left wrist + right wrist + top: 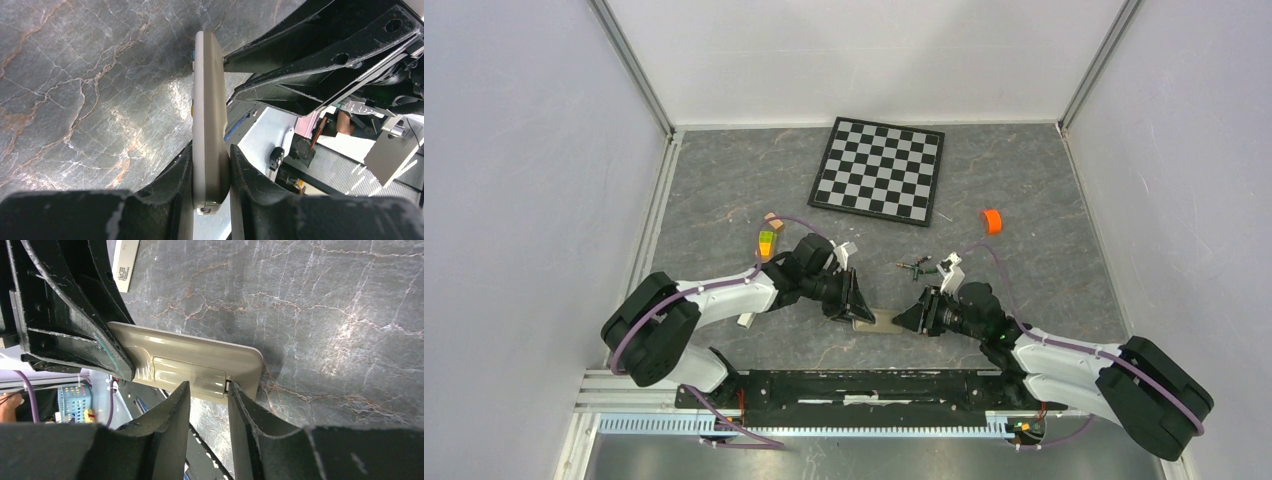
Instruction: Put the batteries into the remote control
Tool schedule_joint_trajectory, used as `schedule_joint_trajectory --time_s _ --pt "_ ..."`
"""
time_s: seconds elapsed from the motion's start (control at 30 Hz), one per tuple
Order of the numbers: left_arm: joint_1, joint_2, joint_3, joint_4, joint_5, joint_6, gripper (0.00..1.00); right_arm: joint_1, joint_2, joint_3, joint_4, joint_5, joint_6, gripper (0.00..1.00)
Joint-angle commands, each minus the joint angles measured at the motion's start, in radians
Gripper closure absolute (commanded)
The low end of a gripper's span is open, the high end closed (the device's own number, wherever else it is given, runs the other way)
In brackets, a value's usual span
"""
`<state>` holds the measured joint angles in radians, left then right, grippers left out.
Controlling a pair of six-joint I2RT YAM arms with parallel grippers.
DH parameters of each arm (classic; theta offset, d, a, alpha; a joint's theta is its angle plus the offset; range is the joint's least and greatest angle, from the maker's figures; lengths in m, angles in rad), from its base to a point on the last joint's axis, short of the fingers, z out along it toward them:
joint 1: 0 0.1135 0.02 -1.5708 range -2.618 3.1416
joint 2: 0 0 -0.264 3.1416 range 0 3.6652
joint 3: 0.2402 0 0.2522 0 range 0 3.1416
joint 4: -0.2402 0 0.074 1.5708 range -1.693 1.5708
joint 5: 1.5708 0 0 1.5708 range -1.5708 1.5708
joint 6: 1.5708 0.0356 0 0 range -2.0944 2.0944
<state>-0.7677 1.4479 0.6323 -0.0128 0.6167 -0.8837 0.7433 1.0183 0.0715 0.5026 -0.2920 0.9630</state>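
The grey marbled table (724, 190) carries a checkerboard (879, 168) at its far side. The two arms meet near the front edge.

The left gripper (210, 150) is clamped on the remote (209, 90), one finger on each broad face, near one end. The remote is held with its broad back facing up between the two grippers, over the table's front middle. Whether it touches the surface I cannot tell. It is a slim, flat, cream-white oblong with rounded corners. From the left wrist only its thin edge shows, with small blue and yellow bits of buttons peeking from the far face.

The right wrist view shows its pale plain back, with the rectangular battery cover (187, 374) in place in its recess. The right gripper (207, 387) has its jaws narrowly parted with nothing clamped between them. Its tips sit at the lower edge of that cover, and one tip is at the cover's end.

A white card with a printed code (125, 260) lies beside the left arm. A green-and-yellow block (767, 243) lies behind the left arm. An orange cap (992, 221) sits to the right of the board. The batteries (913, 266) lie loose on the table just behind the right gripper, apart from the remote.
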Motion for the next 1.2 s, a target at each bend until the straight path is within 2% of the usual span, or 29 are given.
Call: schedule_joint_trajectory --time_s 0.0,0.23,0.83,0.93,1.17 --pt "-0.019 0.053 0.0 -0.054 -0.032 0.002 0.98 0.018 0.011 0.002 0.254 -0.157 0.086 0.63" --pt "-0.021 0.058 0.006 -0.056 -0.037 -0.004 0.98 0.017 0.015 0.011 0.363 -0.195 0.114 0.65" --pt "-0.021 0.003 0.041 -0.183 -0.212 -0.029 0.98 0.016 -0.03 0.065 0.317 -0.129 0.09 0.68" --pt "-0.021 0.003 0.043 -0.192 -0.221 -0.029 0.98 0.016 -0.035 0.074 0.285 -0.117 0.08 0.68" --pt "-0.021 -0.032 0.056 -0.253 -0.285 -0.019 0.98 0.01 -0.064 0.114 0.097 -0.028 0.01 0.67"
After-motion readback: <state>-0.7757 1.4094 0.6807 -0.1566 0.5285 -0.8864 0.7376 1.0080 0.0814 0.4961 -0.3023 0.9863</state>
